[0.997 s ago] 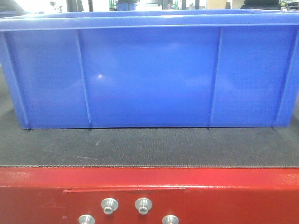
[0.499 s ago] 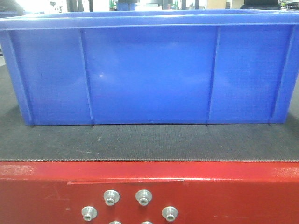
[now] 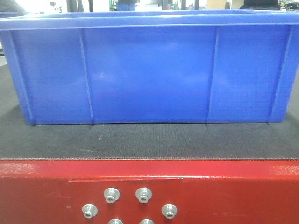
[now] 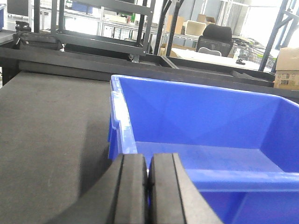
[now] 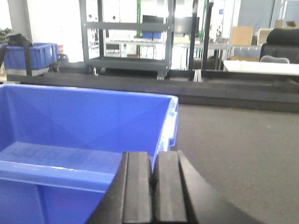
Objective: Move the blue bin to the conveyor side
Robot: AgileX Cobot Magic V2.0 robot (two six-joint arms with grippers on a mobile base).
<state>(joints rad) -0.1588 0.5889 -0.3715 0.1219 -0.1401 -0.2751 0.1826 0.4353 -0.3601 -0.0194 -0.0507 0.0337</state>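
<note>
The large blue plastic bin (image 3: 149,70) sits on the flat dark grey belt (image 3: 149,142). A strip of belt lies in front of the bin. In front of that strip runs the red metal frame (image 3: 224,193), with a bunch of silver bolts (image 3: 127,205) in it. The left claw (image 4: 147,186) is at the bin's near left corner. The right claw (image 5: 152,186) is at its near right corner. Behind the belt stand dark metal shelves (image 5: 131,42).

My front camera is looking low and level, close against the near wall of the blue bin (image 3: 149,74) across the belt's red frame (image 3: 149,186), while my two wrist cameras are peering from just above its near rim, left (image 4: 196,179) and right (image 5: 70,175), sharing its interior.
</note>
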